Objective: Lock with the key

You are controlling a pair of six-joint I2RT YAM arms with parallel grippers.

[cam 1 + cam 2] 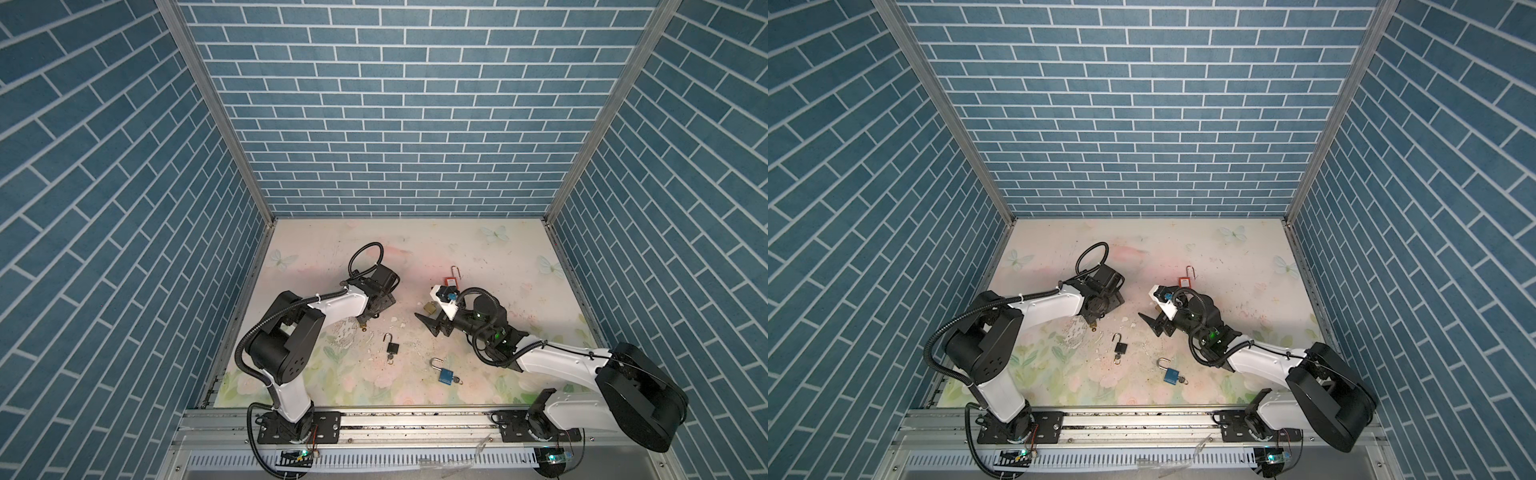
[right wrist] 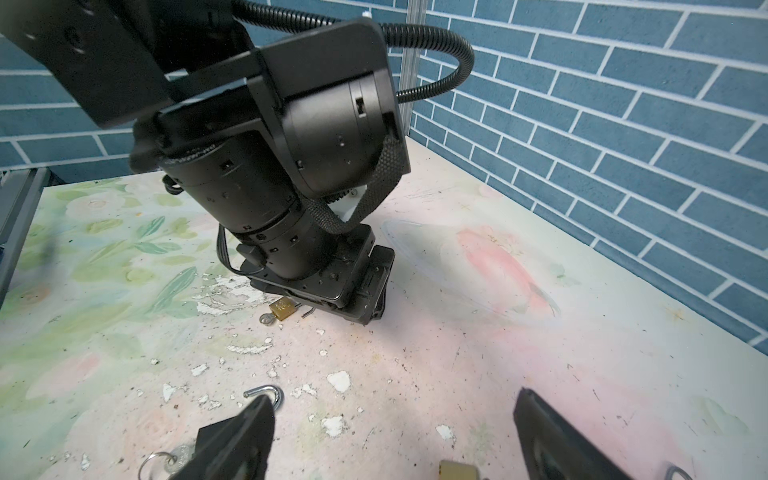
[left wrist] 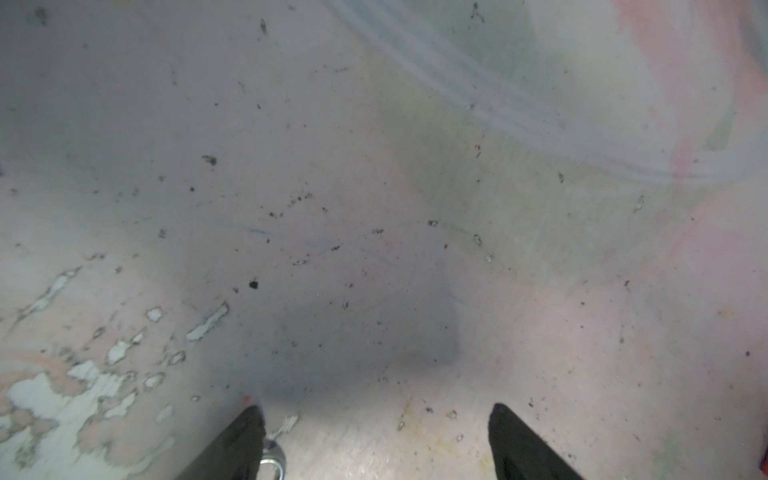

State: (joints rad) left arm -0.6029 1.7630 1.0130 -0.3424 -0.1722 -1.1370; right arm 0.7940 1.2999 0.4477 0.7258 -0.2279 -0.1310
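Several padlocks lie on the floral table. A small brass padlock (image 2: 284, 309) with its key (image 2: 266, 319) lies just under my left gripper (image 1: 374, 309), which is open low over the table; in the left wrist view only a metal ring (image 3: 272, 461) shows beside one finger. My right gripper (image 1: 426, 324) is open and holds nothing. It hangs between a larger brass padlock (image 1: 430, 307) and a black padlock (image 1: 392, 347) that has a key in it. In the right wrist view the black padlock's open shackle (image 2: 266, 392) pokes out past one finger.
A blue padlock (image 1: 444, 374) with a key lies nearer the front rail. A red padlock (image 1: 451, 278) lies behind the right wrist. Blue brick walls enclose three sides. The table's surface is chipped and flaking (image 1: 345, 336) in the middle.
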